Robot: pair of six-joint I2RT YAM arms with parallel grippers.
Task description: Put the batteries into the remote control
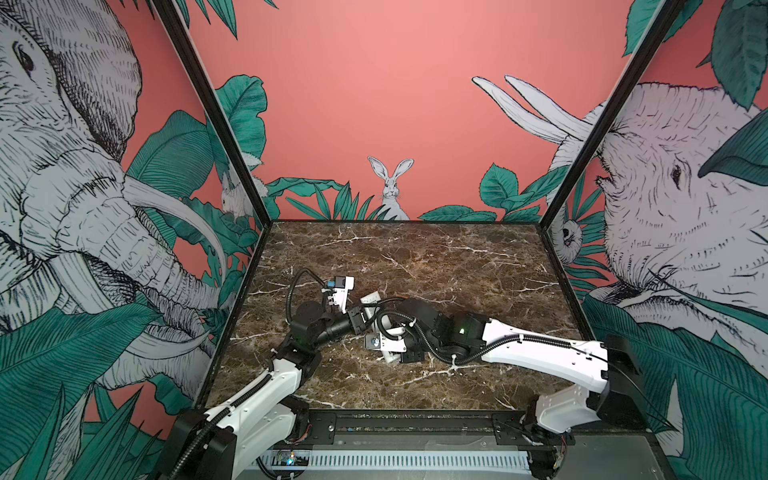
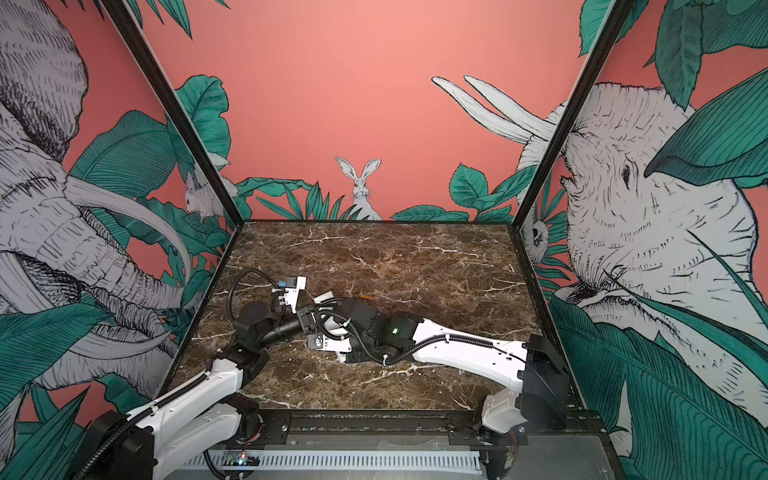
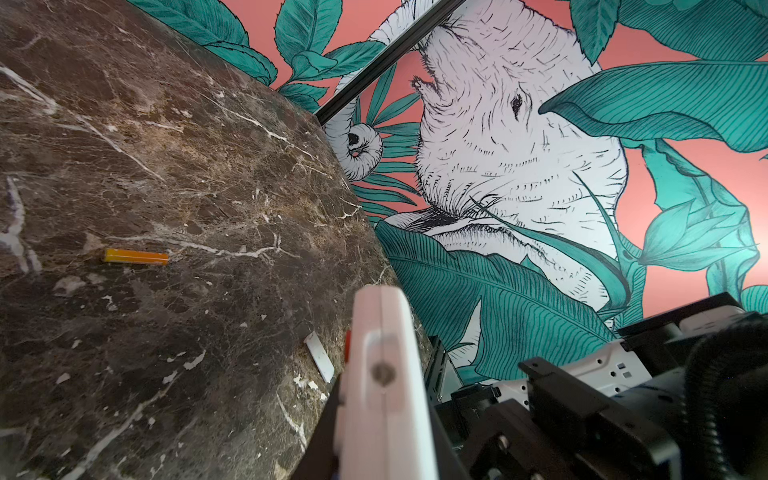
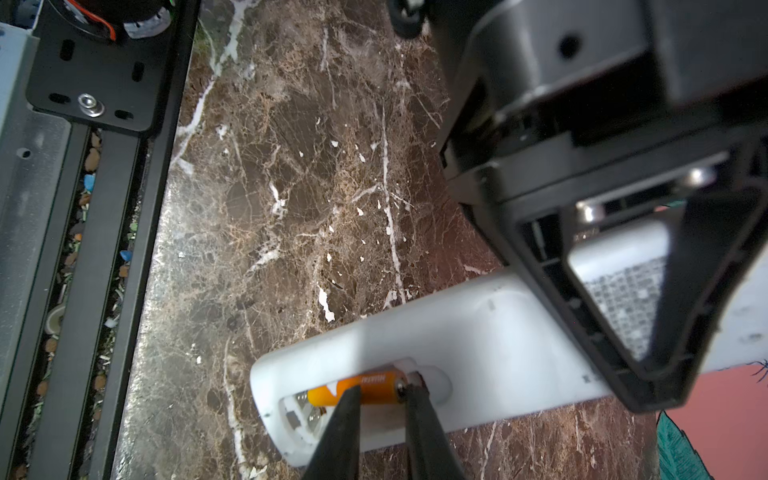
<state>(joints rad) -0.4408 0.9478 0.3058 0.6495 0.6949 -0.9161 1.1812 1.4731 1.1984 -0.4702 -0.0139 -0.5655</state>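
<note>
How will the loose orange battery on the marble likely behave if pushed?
The battery is a slim cylinder lying on its side, so it would probably roll. The marble table looks polished, so it may also slide.

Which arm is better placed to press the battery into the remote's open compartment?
Right. The right gripper is at the battery in the remote control's open bay; the left gripper is clamped on the remote.

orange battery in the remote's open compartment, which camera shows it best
Right wrist: the slim orange cylinder battery shows close up in the open bay of the white plastic remote. Both top views hide it behind the right arm; left wrist misses it.
</note>
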